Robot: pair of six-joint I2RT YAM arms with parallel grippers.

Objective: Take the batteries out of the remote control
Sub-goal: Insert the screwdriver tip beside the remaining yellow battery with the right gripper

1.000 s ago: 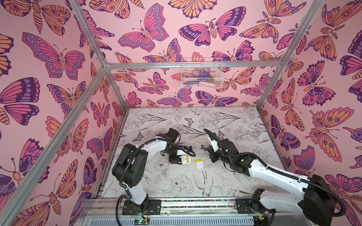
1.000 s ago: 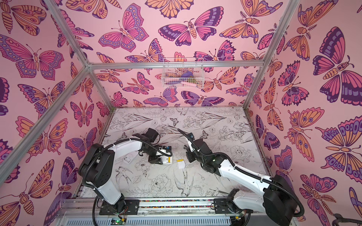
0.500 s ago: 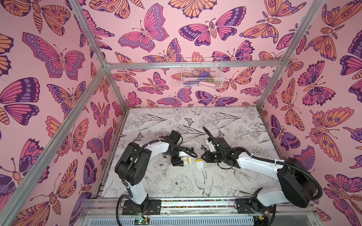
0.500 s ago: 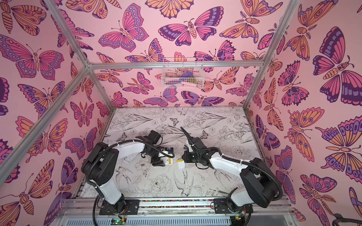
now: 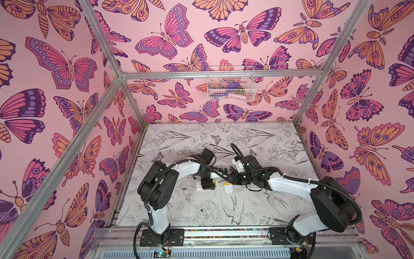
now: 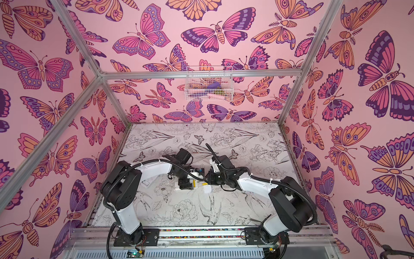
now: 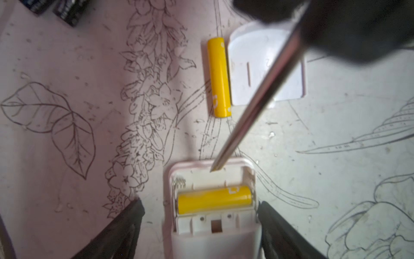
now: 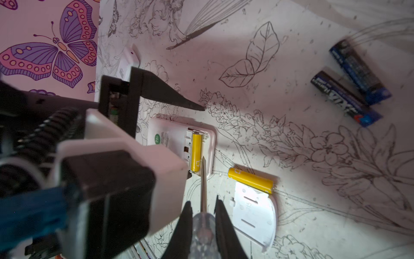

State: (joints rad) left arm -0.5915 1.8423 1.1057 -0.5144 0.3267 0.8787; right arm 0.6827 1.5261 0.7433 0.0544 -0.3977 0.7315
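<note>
The white remote control (image 7: 212,237) lies back-up with its compartment open. One yellow battery (image 7: 214,200) sits inside. My left gripper (image 7: 199,203) is open, one finger on each side of the remote. A second yellow battery (image 7: 219,77) lies loose beside the white cover plate (image 7: 251,89). Two black batteries (image 8: 345,98) lie further off on the table. My right gripper (image 8: 202,200) is shut on the clear handle of a screwdriver (image 8: 203,183). The screwdriver's tip rests at the compartment's edge, next to the battery inside. In both top views the two grippers meet at the remote (image 5: 199,186).
A white wire basket (image 5: 230,84) hangs on the back wall. Another white device (image 8: 125,65) lies behind my left gripper, near the left wall. Pink butterfly walls and metal frame posts enclose the floral table (image 5: 201,213).
My left gripper's jaws have spread wider round the remote. The right arm has folded its elbow back and brought the screwdriver tip to the compartment.
</note>
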